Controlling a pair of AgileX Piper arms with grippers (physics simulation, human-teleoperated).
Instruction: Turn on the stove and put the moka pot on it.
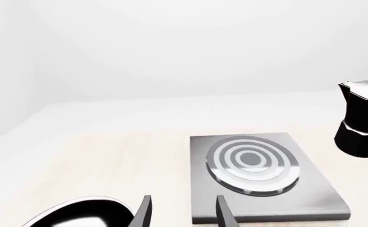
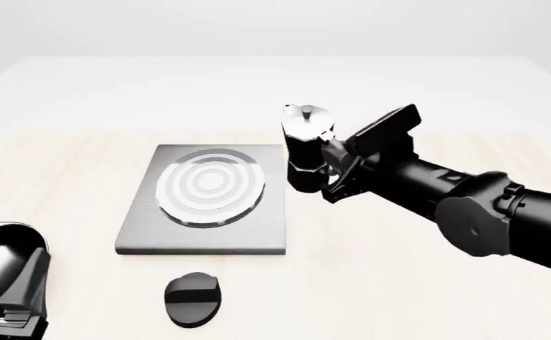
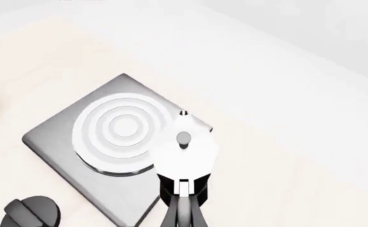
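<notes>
Currently, the right hand point(image 2: 331, 164) is gripping the moka pot point(image 2: 306, 145) by its handle, holding it above the stove's point(image 2: 205, 202) right edge; the left hand point(image 1: 182, 213) is resting open.

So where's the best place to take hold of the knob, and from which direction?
Grip the raised bar across the top of the knob, coming straight down from above. It lies flat on the table, so only that ridge gives the fingers opposing faces. The open left gripper looks nearest.
</notes>
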